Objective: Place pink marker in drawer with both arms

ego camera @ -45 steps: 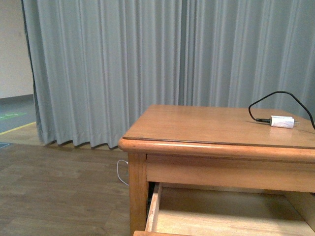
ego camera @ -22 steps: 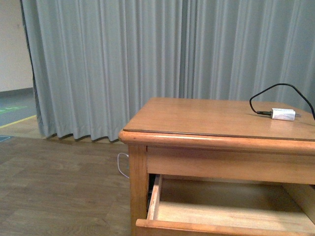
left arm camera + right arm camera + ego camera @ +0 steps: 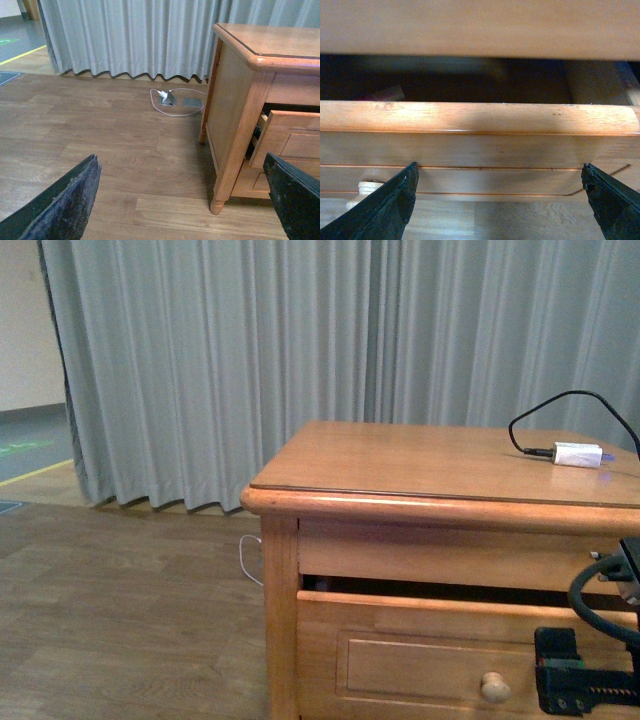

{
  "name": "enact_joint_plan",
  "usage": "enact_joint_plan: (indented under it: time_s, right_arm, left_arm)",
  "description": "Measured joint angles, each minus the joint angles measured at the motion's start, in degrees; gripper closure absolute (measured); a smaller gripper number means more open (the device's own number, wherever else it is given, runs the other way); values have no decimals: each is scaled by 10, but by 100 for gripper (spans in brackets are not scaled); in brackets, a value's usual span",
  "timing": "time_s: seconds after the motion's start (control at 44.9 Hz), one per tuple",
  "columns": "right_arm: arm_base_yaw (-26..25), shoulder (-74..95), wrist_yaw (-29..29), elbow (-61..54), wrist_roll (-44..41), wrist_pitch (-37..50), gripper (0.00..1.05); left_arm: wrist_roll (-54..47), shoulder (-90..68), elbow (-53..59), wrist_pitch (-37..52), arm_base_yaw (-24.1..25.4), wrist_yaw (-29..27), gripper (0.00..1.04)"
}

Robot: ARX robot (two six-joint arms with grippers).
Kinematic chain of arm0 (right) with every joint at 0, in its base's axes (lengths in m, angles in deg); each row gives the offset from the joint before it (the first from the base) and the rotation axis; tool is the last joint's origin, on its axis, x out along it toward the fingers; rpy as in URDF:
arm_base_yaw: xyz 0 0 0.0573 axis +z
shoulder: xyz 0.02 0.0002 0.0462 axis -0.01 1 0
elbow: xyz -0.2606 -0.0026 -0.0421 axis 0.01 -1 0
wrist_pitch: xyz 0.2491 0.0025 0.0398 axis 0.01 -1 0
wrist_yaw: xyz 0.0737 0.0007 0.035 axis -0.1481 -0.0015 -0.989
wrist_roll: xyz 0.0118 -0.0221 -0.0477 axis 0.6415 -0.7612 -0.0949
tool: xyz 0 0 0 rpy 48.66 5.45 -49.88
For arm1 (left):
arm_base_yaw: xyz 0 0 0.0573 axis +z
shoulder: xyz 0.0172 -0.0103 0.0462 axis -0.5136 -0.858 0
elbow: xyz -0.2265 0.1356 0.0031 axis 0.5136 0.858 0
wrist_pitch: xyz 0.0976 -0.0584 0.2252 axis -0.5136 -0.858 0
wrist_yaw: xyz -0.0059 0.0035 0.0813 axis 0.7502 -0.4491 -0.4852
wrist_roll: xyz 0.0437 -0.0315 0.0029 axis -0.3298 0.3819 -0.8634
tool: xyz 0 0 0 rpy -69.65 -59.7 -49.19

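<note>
The drawer [image 3: 420, 665] of the wooden bedside table is pushed almost shut, leaving a narrow dark gap above its panelled front and round knob [image 3: 494, 687]. My right arm [image 3: 585, 680] hangs in front of it at the lower right. My right gripper [image 3: 500, 167] is open just before the drawer front [image 3: 480, 117], with the knob [image 3: 367, 189] beside one finger. Inside the dark gap lies a small pale, pinkish shape [image 3: 382, 94]; I cannot tell if it is the pink marker. My left gripper [image 3: 180, 165] is open over the floor beside the table, holding nothing.
A white charger block [image 3: 578, 454] with a black cable lies on the table top [image 3: 400, 470]. Grey curtains [image 3: 250, 370] hang behind. A floor socket with a white cable [image 3: 170, 97] sits near the table leg [image 3: 217, 205].
The drawer, open earlier with its pale inside showing, is now nearly shut. My right arm has come into the front view at the lower right.
</note>
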Motion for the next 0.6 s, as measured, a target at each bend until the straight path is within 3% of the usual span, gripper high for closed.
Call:
enact_joint_plan:
  time_s: [0.289, 0.601]
  right_arm:
    - [-5, 57, 5, 62, 9, 19, 8]
    - [-17, -19, -15, 16, 15, 3, 8]
  left_arm:
    - [0, 0, 0, 0, 0, 0, 6]
    - [0, 0, 0, 0, 0, 0, 6]
